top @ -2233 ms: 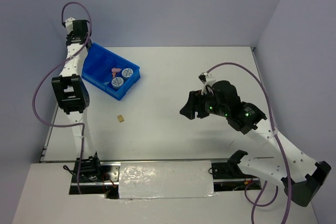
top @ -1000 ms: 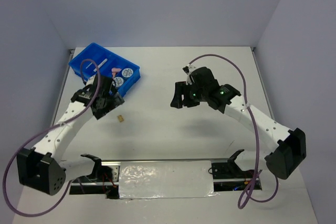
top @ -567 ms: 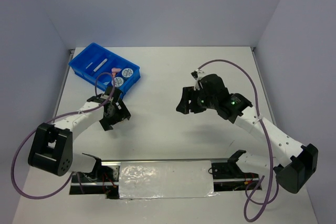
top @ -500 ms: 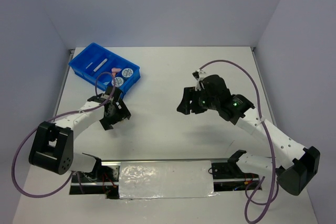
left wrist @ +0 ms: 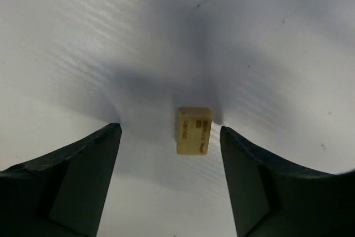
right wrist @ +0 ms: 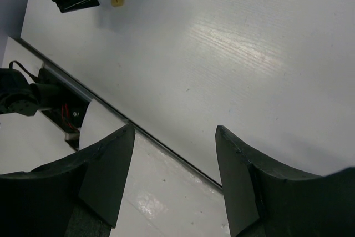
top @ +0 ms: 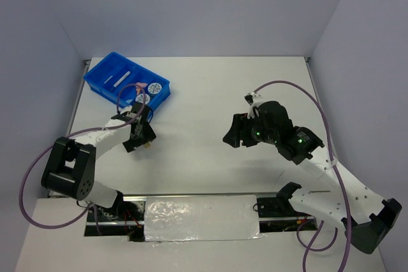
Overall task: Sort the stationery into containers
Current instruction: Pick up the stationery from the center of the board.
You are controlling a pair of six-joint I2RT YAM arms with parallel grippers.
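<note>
1. Left wrist view: the left fingers point(left wrist: 83, 181) are spread apart either side of the cube point(left wrist: 194, 130), low over the worktop point(top: 210, 93). Neither finger touches it, and it sits nearer the right-hand finger. This looks like a straddle set up so that closing will pinch it.
2. The cube lies flat on the worktop, near the tray point(top: 95, 71) but well outside it, on its near side.
3. The tray, at the far left, already holds the pen point(top: 118, 79), the pink stick point(top: 136, 85) and two discs point(top: 153, 88), so the cube seems to be the last loose item.
4. The right fingers point(right wrist: 105, 176) are apart and hold nothing, raised over bare worktop at the right, probably parked out of the way.
5. Compared with 2.2 s ago, the left arm has left the tray's far side and come down over the cube, which has not shifted. Since half a second ago the fingers have barely moved. The right arm has drawn back rightward from a second ago.
</note>
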